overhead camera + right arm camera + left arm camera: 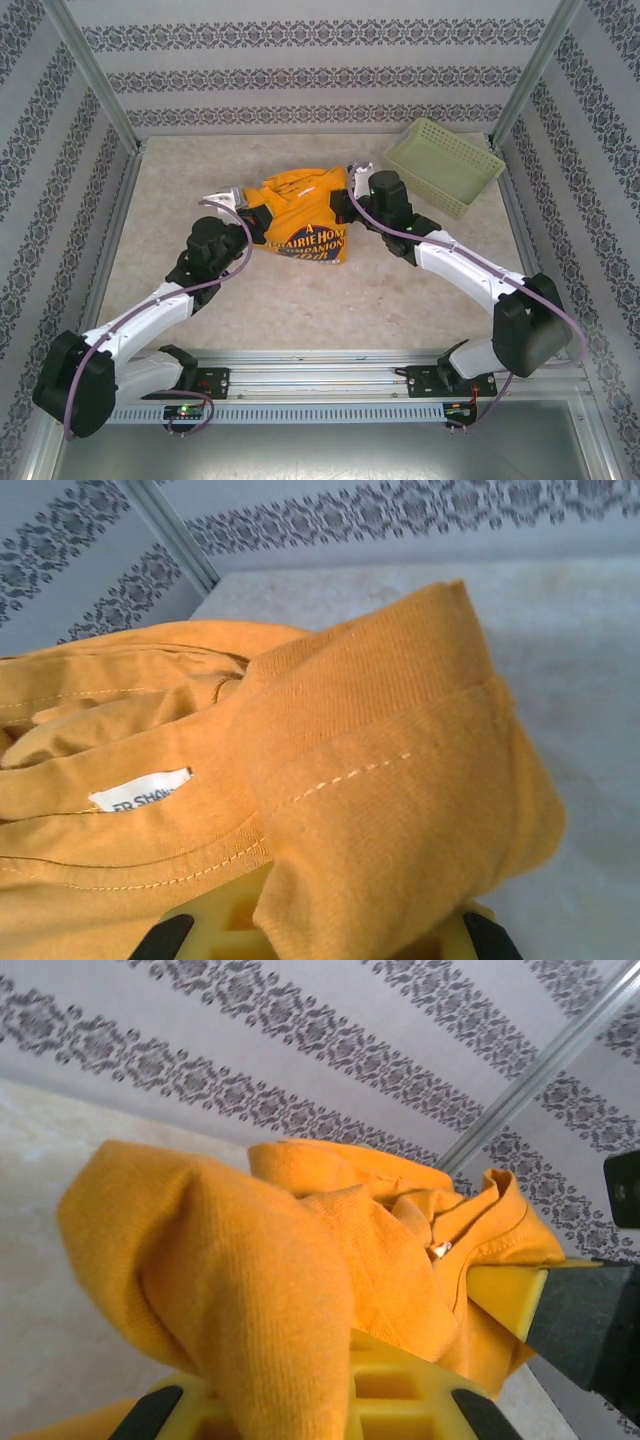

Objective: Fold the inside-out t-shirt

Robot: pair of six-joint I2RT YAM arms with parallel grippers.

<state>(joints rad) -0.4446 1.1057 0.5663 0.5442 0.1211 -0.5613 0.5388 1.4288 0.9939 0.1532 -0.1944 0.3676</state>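
Left claw (320, 1405) is closed on a thick fold of the orange-yellow t-shirt (300, 215), the knit bunched up and spilling over its yellow fingers. Right claw (320, 930) is shut too, pinching a hemmed edge of the same shirt with a line of pale stitching running across it.

From above, the two claws sit at opposite sides of the garment's upper part, so the shirt hangs gathered between them, rumpled rather than spread. It lies around the middle of the tabletop (300, 310), towards the back, with its lower part resting on the surface. My guess is that the paired grip is meant to take hold of both sides at once, so the cloth can be pulled out flat or turned before any fold is made. No neat fold shows yet, so the job looks to be at an early stage.

A pale green basket (445, 165) sits well apart at the right rear corner, not touching the shirt.

As for writing, the dark print (310, 245) on the chest reads "A PRAIRIE HOM… COMPANION", the end of the second word lost in a crease, and the line below looks like "40th". A white neck label (140, 792) peeks from the collar. Only "ER SHAW" can be read on it, and the rest is hidden.
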